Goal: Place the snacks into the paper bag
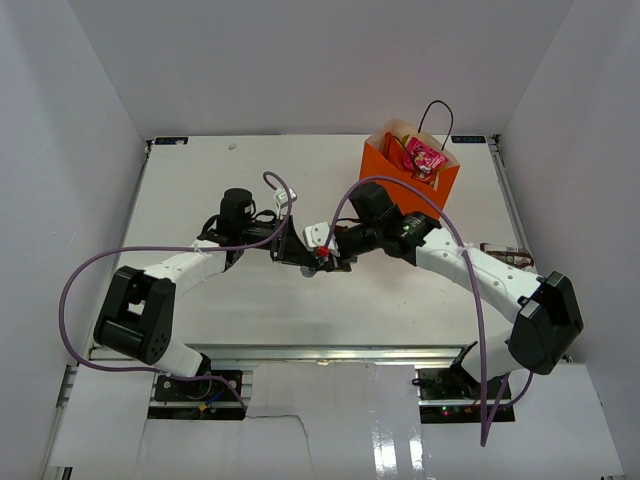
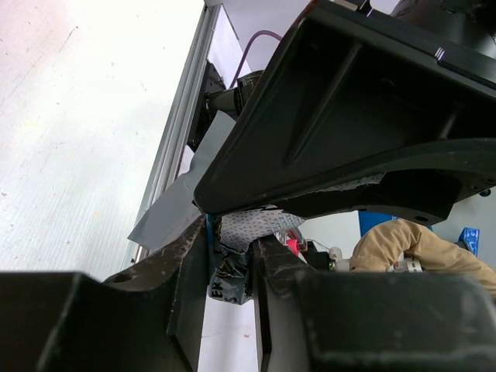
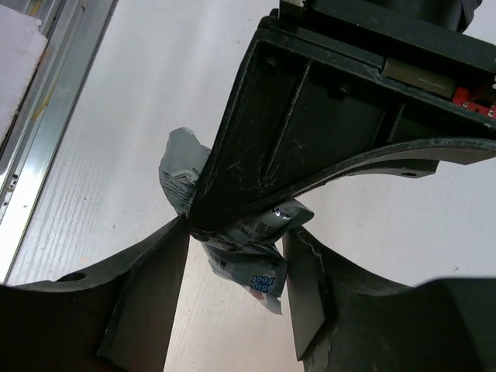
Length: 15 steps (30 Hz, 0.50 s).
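Counter (image 1: 190, 180): flat, matte white, white panels on 3 sides. L arm (image 1: 185, 268): smooth white shell, black joints, purple cable (image 1: 75, 290) looping off it; stretches from near-left corner to abt counter centre. L gripper (image 2: 231, 240): black hard plastic, scuffed. Its fingers sit close together, clamped on the packet (image 3: 252, 271), and foil fills just the upper part of the gap btwn them in L wrist view. Packet: small, silver-grey foil, creased & twisted, blue print on one face, fine dots on another. It hangs btwn both grippers over abt the counter's centre. R gripper (image 3: 236, 232): same black plastic, nose-to-nose w/ the L one. Its fingers are wider apart, straddling the packet's lower end; one pad looks to touch foil, a sliver of counter shows at the other, so not clamped. R arm (image 1: 480, 275): white shell too, runs back to near-right corner. Paper bag (image 1: 378, 160): bright orange, boxy, upright, top open, pale inside, thin black cord handle (image 1: 437, 112) arcing above. It stands at far edge, right of centre, well apart from grippers. Pink packet (image 1: 427, 158): glossy, white & red print, sits in the bag's mouth. Wrapper (image 1: 505, 256): small, dark, flat, lies by right edge just beside R arm; too small to read.
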### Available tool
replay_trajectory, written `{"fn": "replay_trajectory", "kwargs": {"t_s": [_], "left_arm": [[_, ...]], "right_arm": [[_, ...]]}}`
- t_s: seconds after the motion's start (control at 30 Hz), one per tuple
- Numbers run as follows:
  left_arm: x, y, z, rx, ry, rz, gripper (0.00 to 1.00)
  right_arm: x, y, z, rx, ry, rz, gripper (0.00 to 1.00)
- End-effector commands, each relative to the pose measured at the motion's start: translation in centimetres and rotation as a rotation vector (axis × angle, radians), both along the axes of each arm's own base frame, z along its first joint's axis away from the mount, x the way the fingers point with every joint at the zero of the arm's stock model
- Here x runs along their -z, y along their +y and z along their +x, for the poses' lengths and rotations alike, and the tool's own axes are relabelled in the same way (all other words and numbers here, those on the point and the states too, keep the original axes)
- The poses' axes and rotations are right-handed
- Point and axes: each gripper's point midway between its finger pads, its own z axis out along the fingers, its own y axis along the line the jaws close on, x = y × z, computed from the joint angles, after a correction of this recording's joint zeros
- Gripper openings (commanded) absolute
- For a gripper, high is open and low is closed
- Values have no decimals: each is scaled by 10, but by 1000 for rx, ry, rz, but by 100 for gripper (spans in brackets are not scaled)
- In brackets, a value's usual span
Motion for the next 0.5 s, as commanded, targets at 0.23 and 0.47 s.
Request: {"fn": "replay_trajectory", "kwargs": {"t_s": [0.23,0.47], "left_arm": [[-30,0,-5,32,-110,-53,48],[-37,0,-5,24,-133,-60,56]], "right_arm": [[0,10,8,34,-3,-7,41],[-4,11,9,44,4,5,23]]}}
